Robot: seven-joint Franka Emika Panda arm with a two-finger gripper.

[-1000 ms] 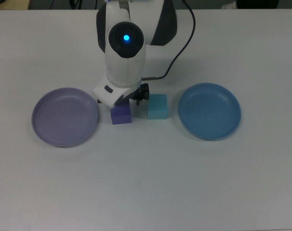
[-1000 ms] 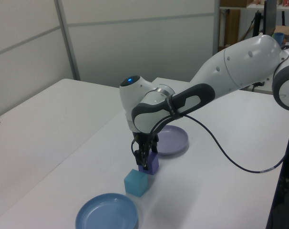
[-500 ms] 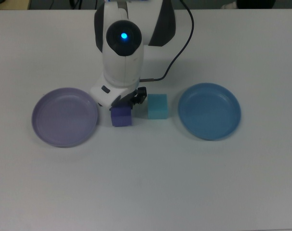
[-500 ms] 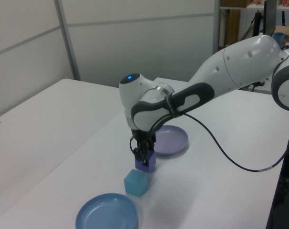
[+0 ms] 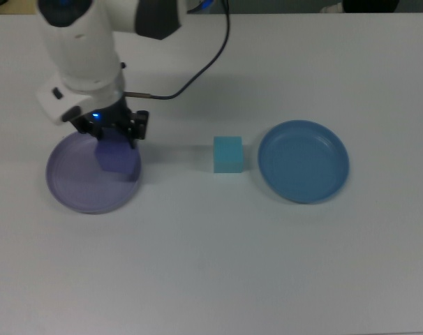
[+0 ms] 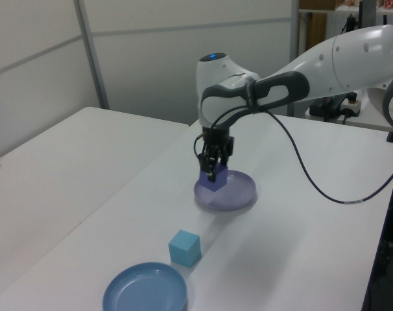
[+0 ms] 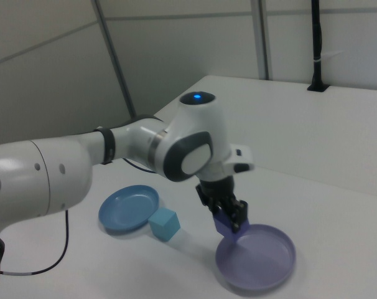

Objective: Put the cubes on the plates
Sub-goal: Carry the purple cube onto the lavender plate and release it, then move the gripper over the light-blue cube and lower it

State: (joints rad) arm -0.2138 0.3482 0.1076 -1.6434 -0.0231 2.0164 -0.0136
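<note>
I have the gripper [image 5: 114, 136] pinching the purple cube [image 5: 114, 156] between its two fingers; same grip shows in the left view [image 6: 213, 173] and the right view [image 7: 229, 218]. The cube [image 6: 213, 178] hangs clear above the lavender plate [image 5: 75, 192], not touching it, tilted a bit in the right view [image 7: 228, 224]. In the top view it sits over the plate's upper right part, near the rim. In the left view the plate [image 6: 238, 194] lies directly under the cube, and in the right view the plate [image 7: 263, 261] is below and to the right view's right of the cube.

The cyan cube [image 5: 227, 154] rests on the white table [image 5: 211, 265], between the two plates, just beside the blue plate [image 5: 303, 162] and well apart from the lavender one. Left view: cyan cube [image 6: 185, 247] near the blue plate [image 6: 144, 295], apart from it. Right view: cyan cube [image 7: 163, 224] just beside the blue plate [image 7: 127, 208]; I cannot tell if they touch. Blue plate holds nothing.

A black cable [image 5: 204, 66] runs from the arm [image 5: 79, 49] across the table top.
</note>
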